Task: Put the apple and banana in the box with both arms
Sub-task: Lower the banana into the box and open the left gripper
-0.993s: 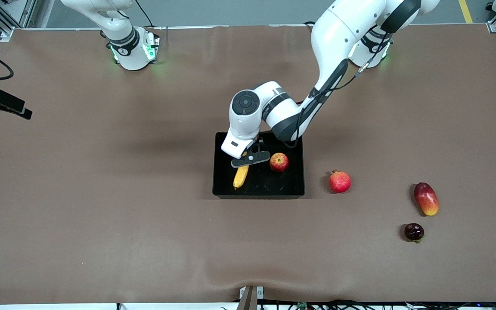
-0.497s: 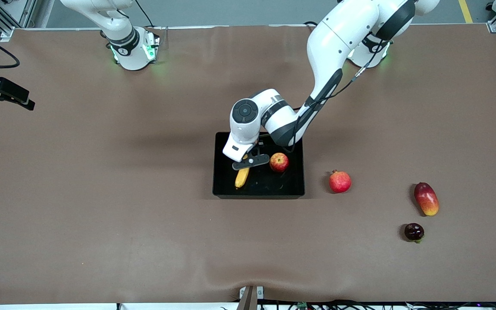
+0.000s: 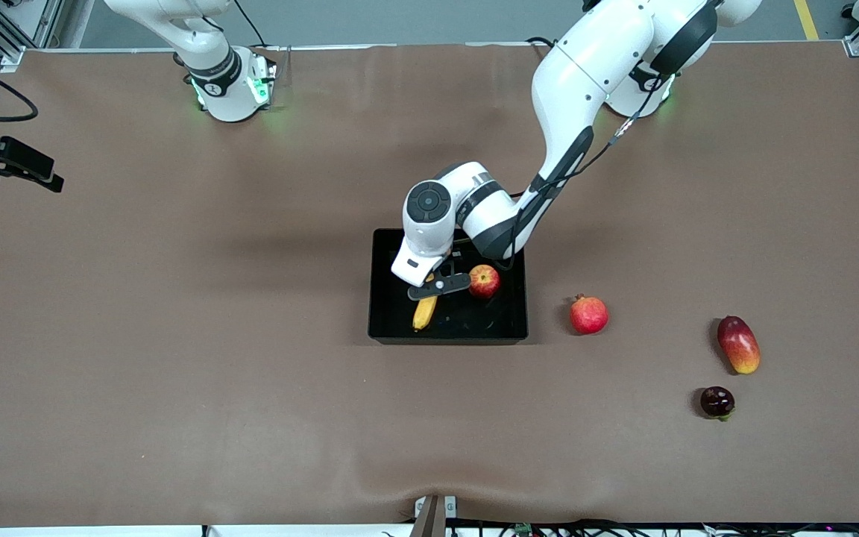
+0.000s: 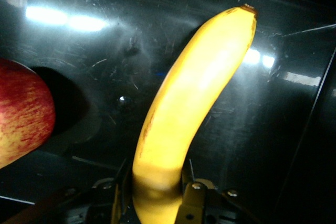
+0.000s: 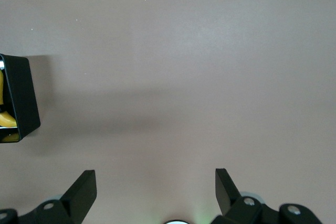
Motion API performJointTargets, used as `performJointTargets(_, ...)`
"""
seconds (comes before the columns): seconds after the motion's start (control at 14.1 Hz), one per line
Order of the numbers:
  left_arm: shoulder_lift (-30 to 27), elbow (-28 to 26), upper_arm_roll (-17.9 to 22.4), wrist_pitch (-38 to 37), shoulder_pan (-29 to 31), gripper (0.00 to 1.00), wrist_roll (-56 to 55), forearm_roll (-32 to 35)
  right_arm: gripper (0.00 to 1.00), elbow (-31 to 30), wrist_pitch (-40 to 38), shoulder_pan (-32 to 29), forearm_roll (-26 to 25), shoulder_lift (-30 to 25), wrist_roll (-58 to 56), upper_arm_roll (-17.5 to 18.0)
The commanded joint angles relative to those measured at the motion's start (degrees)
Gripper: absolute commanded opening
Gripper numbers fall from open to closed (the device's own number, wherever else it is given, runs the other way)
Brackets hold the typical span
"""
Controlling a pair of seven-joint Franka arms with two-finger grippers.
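Note:
The box is a glossy black tray in the middle of the table. The apple, red with yellow streaks, sits inside it toward the left arm's end. My left gripper reaches down into the box beside the apple and is shut on the stem end of the banana. The banana's free end points toward the front camera. In the left wrist view the banana runs out from between the left gripper, over the box floor, with the apple at the edge. My right gripper hangs open over bare table, holding nothing.
Three loose fruits lie on the brown table toward the left arm's end: a pink-red round fruit close to the box, a red-yellow mango, and a dark round fruit. The box corner shows in the right wrist view.
My left gripper has moved down with the banana, lower in the box. The apple and the loose fruits have not moved.

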Motion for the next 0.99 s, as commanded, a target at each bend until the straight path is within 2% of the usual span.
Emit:
performJointTargets(0.0, -0.14, 1.1, 0.28, 0.32, 0.01, 1.0, -0.76, 1.71, 1.0, -1.14, 0.59, 0.44, -0.8, -1.24, 0.44, 0.01)
performJointTargets(0.21, -4.18, 1.18, 0.28, -1.7, 1.33, 1.0, -0.77, 1.63, 1.0, -0.79, 0.59, 0.44, -0.8, -1.24, 0.44, 0.01)
performJointTargets(0.5, -11.46, 1.01, 0.19, -9.24, 6.07, 1.0, 0.63, 1.89, 1.0, -0.52, 0.85, 0.36, -0.89, -1.07, 0.35, 0.01)
performJointTargets(0.71, -18.23, 1.01, -0.33, -16.63, 10.72, 1.0, 7.12, 0.93, 1.0, -0.44, 0.94, 0.53, -0.8, -1.06, 0.44, 0.01)
performJointTargets(0.92, -23.69, 1.27, -0.6, -23.4, 17.65, 1.0, 10.04, -4.94, 1.0, -0.44, 0.94, 0.36, -0.8, -0.98, 0.44, 0.01)
